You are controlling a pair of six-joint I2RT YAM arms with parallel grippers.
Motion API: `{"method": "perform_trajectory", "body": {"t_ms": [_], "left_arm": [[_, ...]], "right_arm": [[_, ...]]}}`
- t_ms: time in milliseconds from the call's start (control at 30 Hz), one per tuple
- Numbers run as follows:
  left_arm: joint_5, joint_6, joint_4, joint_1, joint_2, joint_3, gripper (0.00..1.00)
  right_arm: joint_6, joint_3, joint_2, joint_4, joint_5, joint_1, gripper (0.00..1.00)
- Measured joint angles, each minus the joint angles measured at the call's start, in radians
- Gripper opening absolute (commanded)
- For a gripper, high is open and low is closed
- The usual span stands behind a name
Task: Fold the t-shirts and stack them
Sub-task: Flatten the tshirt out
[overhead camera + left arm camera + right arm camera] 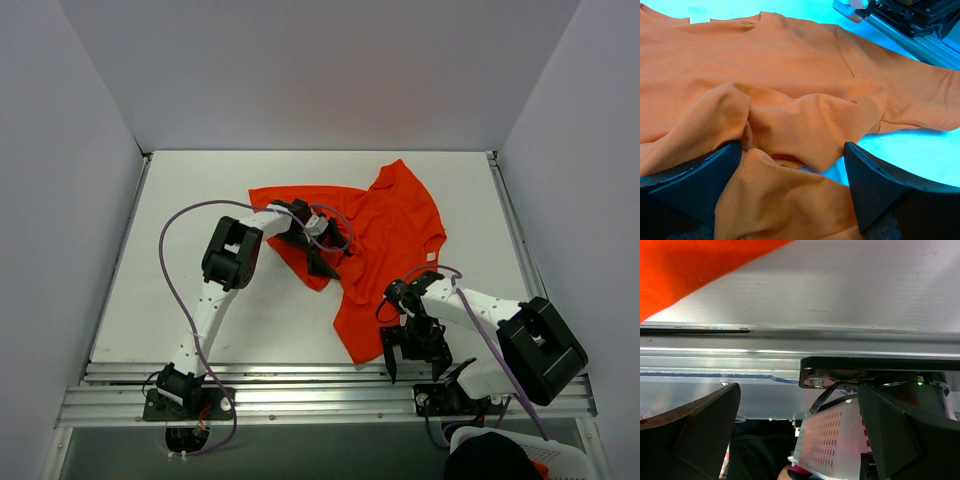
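A flat white table (200,300) sits between plain grey walls, with a shiny metal rail (300,385) along its near edge. A soft, plain orange-red cloth t-shirt (390,230) lies on the table, a bit right of the middle. It is wrinkly and partly bunched up. Its long side runs from the far end of the table down toward the near edge, and one flap sticks out to the left at the far end. In the left wrist view the neck hole is at the far side of the cloth, but I cannot tell for sure which way the shirt points. The left gripper (322,262) is down on the left side of the shirt. Its two black fingers are wide apart, with a bump of cloth between them. The right gripper (415,370) is just past the near tip of the shirt, over the rail. Its fingers are wide apart too and hold nothing. A white plastic basket with little holes (832,435) is near the right arm's base.
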Motion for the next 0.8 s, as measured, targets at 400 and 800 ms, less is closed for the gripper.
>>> {"method": "perform_trajectory", "body": {"t_ms": [400,800], "left_arm": [[0.000,0.000,0.003,0.000,-0.001,-0.002,0.94],[0.000,0.001,0.008,0.000,-0.002,-0.006,0.94]], "right_arm": [[-0.002,0.012,0.052,-0.012,0.012,0.050,1.00],[-0.003,0.060,0.081,-0.075,0.027,0.044,1.00]]}}
